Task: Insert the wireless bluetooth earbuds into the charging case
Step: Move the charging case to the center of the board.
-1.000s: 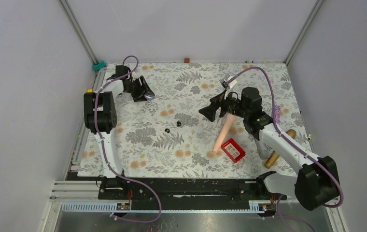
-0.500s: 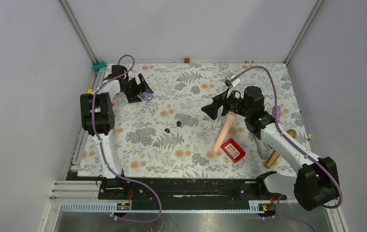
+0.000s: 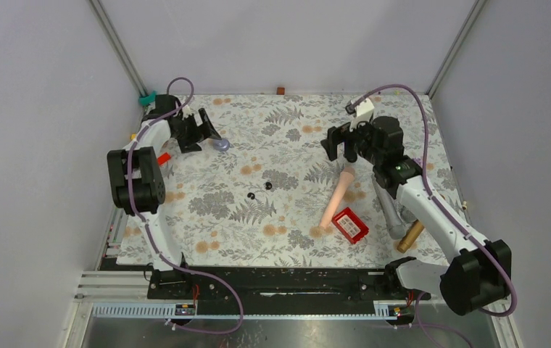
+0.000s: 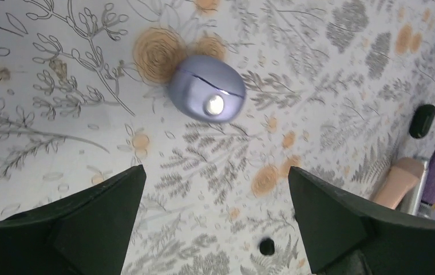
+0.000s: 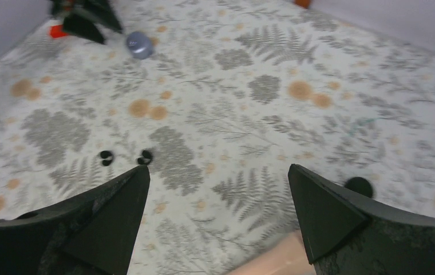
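While right tool (image 5: 216,171) gapes, earbuds (image 5: 106,156) lie apart.

We see bright, diffuse light and only faint shadows. A small white glare spot sits on the lavender dome (image 4: 206,95). Below the dome the left gripper (image 4: 215,171) looks dark and soft-edged; our right wrist view is mildly blurred.
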Robot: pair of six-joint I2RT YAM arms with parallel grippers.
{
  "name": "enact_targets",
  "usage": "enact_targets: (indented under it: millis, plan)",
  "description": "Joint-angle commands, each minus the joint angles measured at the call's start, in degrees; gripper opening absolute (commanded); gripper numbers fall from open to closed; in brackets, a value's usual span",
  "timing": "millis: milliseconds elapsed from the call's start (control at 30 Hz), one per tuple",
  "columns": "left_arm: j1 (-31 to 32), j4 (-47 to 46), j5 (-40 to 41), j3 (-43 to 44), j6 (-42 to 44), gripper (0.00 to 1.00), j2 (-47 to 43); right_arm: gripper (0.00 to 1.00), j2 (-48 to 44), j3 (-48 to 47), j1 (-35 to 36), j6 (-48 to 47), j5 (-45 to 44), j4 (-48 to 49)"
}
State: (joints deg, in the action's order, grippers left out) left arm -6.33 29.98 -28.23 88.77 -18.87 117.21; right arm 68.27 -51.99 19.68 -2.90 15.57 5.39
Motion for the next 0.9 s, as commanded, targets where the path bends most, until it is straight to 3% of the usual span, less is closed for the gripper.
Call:
enact_targets:
  millis: [0, 233, 433, 567, 867]
  plan:
    - [-0.3, -0.6, 0.4, -3.2, 6.8, 0.99, -13.3, 0.99, 6.0, -9.4, -0.4, -11.0, -17.8, -10.9]
    - [-0.2, 4.9, -8.6, -11.3, 23.3, 0.99, -28.6, 0.99, 21.2, -23.5, -1.4, -14.2, -26.7, -24.0]
    - [-0.1, 2.5, -15.3, -21.6, 30.1, 0.99, -38.6, 0.95, 32.7, -33.7, -4.7, -11.5, -22.6, -33.4]
    - [0.6, 1.5, -17.4, -23.1, 29.2, 0.99, -38.2, 0.85, 42.4, -43.8, -7.2, -8.1, -18.1, -41.8]
    - [2.3, 2.0, -16.3, -23.9, 30.7, 0.99, -36.3, 0.77, 54.5, -57.0, -8.6, -2.0, -16.4, -51.8]
